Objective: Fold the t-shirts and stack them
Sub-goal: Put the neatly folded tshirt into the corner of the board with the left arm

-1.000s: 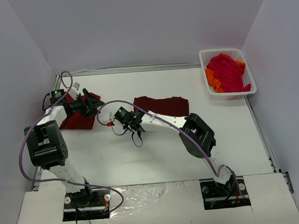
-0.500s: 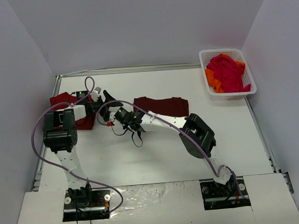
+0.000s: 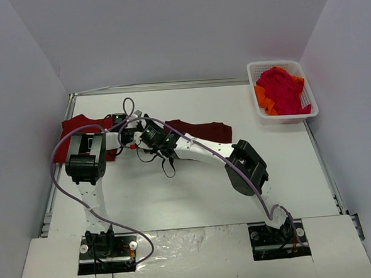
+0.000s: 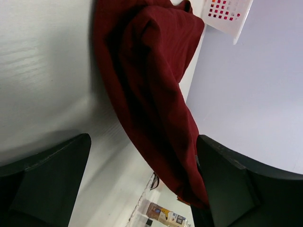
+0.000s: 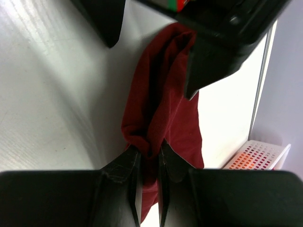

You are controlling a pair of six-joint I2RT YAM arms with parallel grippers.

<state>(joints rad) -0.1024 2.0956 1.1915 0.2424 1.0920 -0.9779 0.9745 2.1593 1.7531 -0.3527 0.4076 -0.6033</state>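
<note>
A large dark maroon cloth t-shirt [image 3: 201,130] is spread on the white table [image 3: 195,195], mid-table toward the far side. Its left end is hidden under both wrists in the top view.

The right gripper [image 5: 149,153] is closed tight on a bunched fold of that shirt. In the right wrist view the cloth is seen pinched between the two black fingers [image 5: 128,165], so that edge is held anchored.

The left gripper [image 4: 142,142] is spread fully wide and nothing is held in it. Maroon cloth is seen running between its jaws; whether one finger is touched by it cannot be told. The gripper is judged to be lined up for a second grip on the same edge just beside the right one, so the shirt can be pulled flat or folded with two arms.

A brighter red cloth t-shirt [image 3: 78,128] is seen at the far left edge, seemingly folded and partly covered by the left arm. It is judged to be the start of the stack.

A white plastic lattice basket [image 3: 257,68] is set at the far right corner, well apart, with crimson and orange shirts [image 3: 282,90] heaped in it unfolded.

The task is judged early: one shirt done, one in hand, the rest waiting. One risk is noted: extra layers of the bunched fold may be caught by the left jaws.
</note>
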